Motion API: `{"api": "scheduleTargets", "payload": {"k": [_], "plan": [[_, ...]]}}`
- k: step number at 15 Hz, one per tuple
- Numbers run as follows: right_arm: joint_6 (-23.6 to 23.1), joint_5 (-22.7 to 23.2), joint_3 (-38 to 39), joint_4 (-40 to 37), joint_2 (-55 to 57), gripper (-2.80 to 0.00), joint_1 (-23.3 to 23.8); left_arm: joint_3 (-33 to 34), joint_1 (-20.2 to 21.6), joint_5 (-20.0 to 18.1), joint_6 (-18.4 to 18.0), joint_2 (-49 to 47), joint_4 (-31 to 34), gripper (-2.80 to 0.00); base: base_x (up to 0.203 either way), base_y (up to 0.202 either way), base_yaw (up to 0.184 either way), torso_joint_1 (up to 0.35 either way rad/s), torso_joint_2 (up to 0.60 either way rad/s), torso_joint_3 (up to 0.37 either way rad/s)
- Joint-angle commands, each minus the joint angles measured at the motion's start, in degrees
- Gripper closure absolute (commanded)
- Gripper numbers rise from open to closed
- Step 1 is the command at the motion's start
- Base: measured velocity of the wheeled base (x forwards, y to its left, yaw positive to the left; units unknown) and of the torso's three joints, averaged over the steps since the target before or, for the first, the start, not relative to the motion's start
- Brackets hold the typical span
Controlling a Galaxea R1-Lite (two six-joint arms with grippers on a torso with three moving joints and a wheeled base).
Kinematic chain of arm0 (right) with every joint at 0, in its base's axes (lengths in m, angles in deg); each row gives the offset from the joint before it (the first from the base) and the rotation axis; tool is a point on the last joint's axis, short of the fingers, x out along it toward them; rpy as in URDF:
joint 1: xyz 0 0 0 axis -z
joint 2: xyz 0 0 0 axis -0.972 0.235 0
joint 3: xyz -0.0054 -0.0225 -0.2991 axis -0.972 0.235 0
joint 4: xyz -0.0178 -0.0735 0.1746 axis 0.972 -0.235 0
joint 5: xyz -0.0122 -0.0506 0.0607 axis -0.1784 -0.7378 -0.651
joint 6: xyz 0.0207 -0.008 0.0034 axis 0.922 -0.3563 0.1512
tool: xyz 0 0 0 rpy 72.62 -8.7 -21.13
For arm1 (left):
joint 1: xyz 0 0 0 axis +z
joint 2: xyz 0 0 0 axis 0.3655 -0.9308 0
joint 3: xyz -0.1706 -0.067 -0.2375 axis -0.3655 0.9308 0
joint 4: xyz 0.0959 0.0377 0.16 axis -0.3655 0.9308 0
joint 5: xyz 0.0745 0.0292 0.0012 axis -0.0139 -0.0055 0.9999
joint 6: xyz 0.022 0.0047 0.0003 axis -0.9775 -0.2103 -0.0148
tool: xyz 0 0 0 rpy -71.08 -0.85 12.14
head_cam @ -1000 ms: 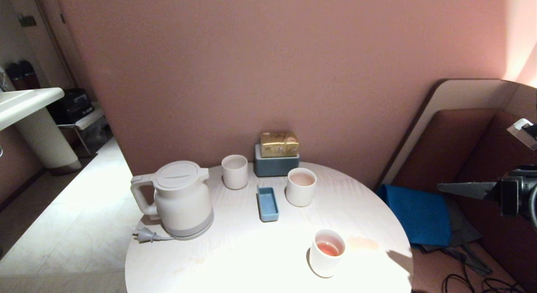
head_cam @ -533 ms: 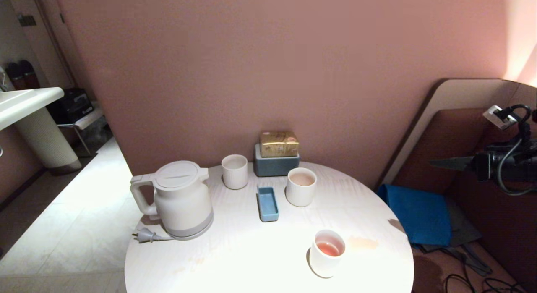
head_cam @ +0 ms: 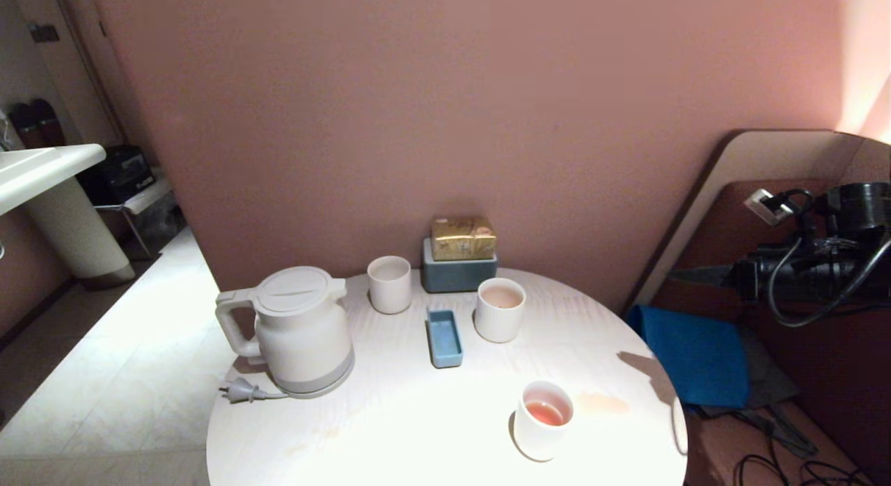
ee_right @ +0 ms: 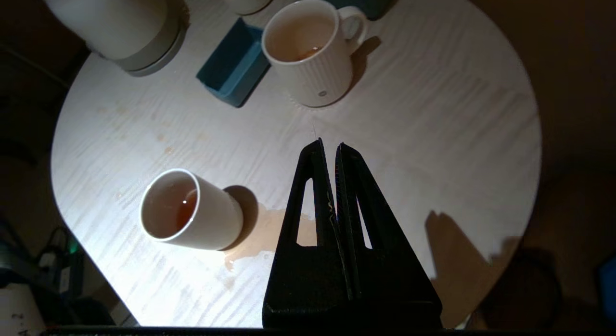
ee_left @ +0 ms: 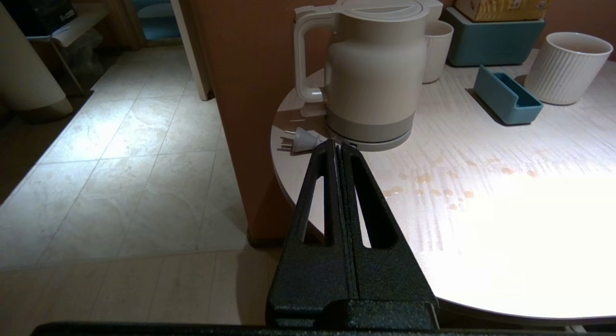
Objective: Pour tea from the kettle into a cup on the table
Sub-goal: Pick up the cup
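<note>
The cream-white kettle (head_cam: 299,329) stands with its lid shut on the left of the round white table (head_cam: 418,437). The cup (head_cam: 499,310), a ribbed mug with a loop handle, sits at the back middle and holds pale tea (ee_right: 301,40). My right gripper (head_cam: 686,275) is shut and empty. It hovers off the table's right edge, above table height, pointing left toward the table. In the right wrist view its tips (ee_right: 328,146) hang over bare tabletop short of the cup (ee_right: 308,54). My left gripper (ee_left: 337,144) is shut and empty, low by the table's near left edge, in line with the kettle (ee_left: 375,71).
A smooth white cup (head_cam: 543,420) with orange tea stands front right beside a spilled puddle (head_cam: 602,402). A ribbed tumbler (head_cam: 389,284), a blue tray (head_cam: 444,338) and a teal box (head_cam: 458,276) topped by a gold box fill the back. The kettle's plug (head_cam: 240,390) lies by its base.
My right arm has sunk a little and reached left toward the table from the right edge of view. Its shadow now falls on the table's right rim. Nothing on the table has moved.
</note>
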Motion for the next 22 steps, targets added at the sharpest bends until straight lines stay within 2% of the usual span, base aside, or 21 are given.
{"api": "scheduleTargets", "payload": {"k": [1, 5, 12, 14, 16, 19, 22], "plan": [[-0.27, -0.1, 2.44, 0.76, 0.27, 0.0, -2.27, 0.0, 0.01, 0.01, 0.01, -0.09, -0.03, 0.0, 0.0, 0.0, 0.0, 0.0, 0.0, 0.0], [-0.27, -2.42, 9.47, 17.64, 3.99, 0.0, -6.75, 0.0, 0.01, 0.01, 0.01, -0.09, -0.03, 0.0, 0.0, 0.0, 0.0, 0.0, 0.0, 0.0], [-0.22, -3.04, 10.24, 29.87, 10.85, 0.0, -10.63, 0.0, 0.01, 0.01, 0.01, -0.09, -0.03, 0.0, 0.0, 0.0, 0.0, 0.0, 0.0, 0.0], [-0.29, -5.07, 9.98, 35.23, 14.45, 0.0, -10.92, 0.0, 0.01, 0.01, 0.01, -0.09, -0.03, 0.0, 0.0, 0.0, 0.0, 0.0, 0.0, 0.0], [0.3, -7.75, 9.81, 43.74, 18.49, 0.0, -11.84, 0.0, 0.01, 0.01, 0.01, -0.09, -0.03, 0.0, 0.0, 0.0, 0.0, 0.0, 0.0, 0.0], [5.47, -9.88, 10.84, 44.83, 15.77, 0.0, -12.91, 0.0, 0.01, 0.01, 0.01, -0.09, -0.03, 0.0, 0.0, 0.0, 0.0, 0.0, 0.0, 0.0], [10.51, -10.26, 13.74, 40.63, 6.67, 0.0, -12.93, 0.0, 0.01, 0.01, 0.01, -0.09, -0.03, 0.0, 0.0, 0.0, 0.0, 0.0, 0.0, 0.0]]}}
